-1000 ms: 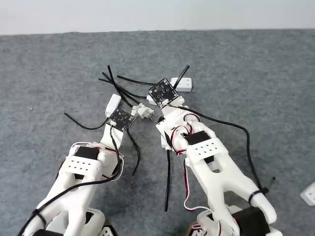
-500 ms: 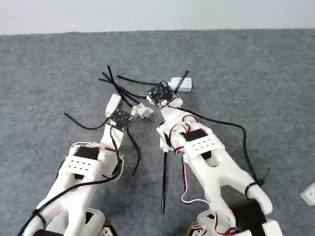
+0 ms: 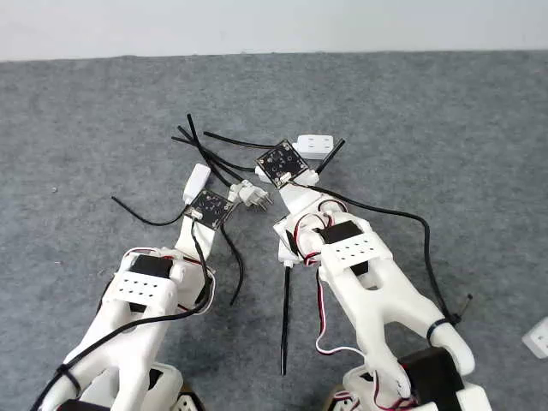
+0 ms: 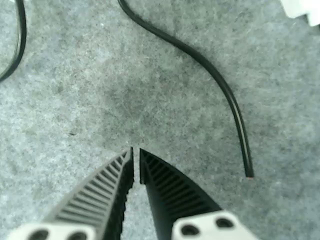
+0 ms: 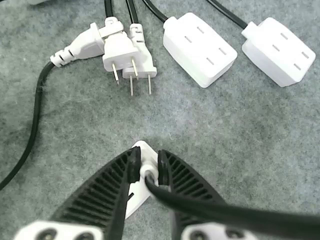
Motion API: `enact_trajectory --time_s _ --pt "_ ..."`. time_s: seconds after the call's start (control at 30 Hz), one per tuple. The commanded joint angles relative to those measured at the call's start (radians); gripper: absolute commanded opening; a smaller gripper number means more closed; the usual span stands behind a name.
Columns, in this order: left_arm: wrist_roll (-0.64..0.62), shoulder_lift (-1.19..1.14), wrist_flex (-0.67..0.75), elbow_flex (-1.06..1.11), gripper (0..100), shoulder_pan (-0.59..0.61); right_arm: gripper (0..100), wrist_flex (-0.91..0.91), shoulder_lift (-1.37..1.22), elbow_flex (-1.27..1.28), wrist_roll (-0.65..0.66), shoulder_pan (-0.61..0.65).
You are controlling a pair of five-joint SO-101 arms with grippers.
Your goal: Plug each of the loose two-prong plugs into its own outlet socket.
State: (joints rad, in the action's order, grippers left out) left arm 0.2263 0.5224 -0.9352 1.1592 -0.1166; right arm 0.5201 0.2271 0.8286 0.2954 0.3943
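Observation:
My right gripper (image 5: 145,160) is shut on a white outlet socket (image 5: 141,149), held low over the carpet, with its black cord (image 5: 210,207) trailing back along one finger. Just ahead lie three loose white plugs (image 5: 121,48) (image 5: 139,61) bunched together, prongs pointing toward the gripper. Beyond them sit two white outlet sockets (image 5: 200,48) (image 5: 279,44) on black cords. From above, the loose plugs (image 3: 251,195) lie between the two arms, and one socket (image 3: 314,145) lies past the right arm's wrist. My left gripper (image 4: 136,152) is shut with nothing in it, just above bare carpet.
Several black cords (image 3: 205,150) fan out at the back of the grey carpet. One loose cord (image 4: 200,62) curves past the left gripper and ends in a cut tip. A white socket (image 3: 196,182) lies by the left wrist. Another white piece (image 3: 538,336) sits at the right edge.
The right arm has shifted slightly to the left. The cord hanging under it swung along, and the short black cord by the far socket moved right. The left arm stayed still.

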Motion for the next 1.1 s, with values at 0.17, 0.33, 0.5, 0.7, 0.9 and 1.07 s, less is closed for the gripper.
enact_trajectory --time_s 0.17,0.33,0.5,0.7,0.9,1.07 --pt "0.012 0.026 -0.011 -0.002 1 0.008 8.4 0.027 -0.015 -0.011 -0.098 0.039" --pt "0.012 0.026 -0.011 -0.002 1 0.008 26.2 0.094 0.068 -0.021 -0.249 0.096" --pt "0.012 0.026 -0.011 -0.002 1 0.008 26.6 0.11 0.088 -0.025 -0.347 0.125" --pt "0.012 0.026 -0.011 -0.002 1 0.008 26.6 0.099 0.01 -0.044 -0.373 0.13" --pt "0.012 0.026 -0.011 -0.002 1 0.008 26.3 0.18 -0.186 -0.204 -0.368 0.128" --pt "0.012 0.026 -0.011 -0.002 1 0.008 25.1 0.292 -0.285 -0.319 -0.368 0.125"
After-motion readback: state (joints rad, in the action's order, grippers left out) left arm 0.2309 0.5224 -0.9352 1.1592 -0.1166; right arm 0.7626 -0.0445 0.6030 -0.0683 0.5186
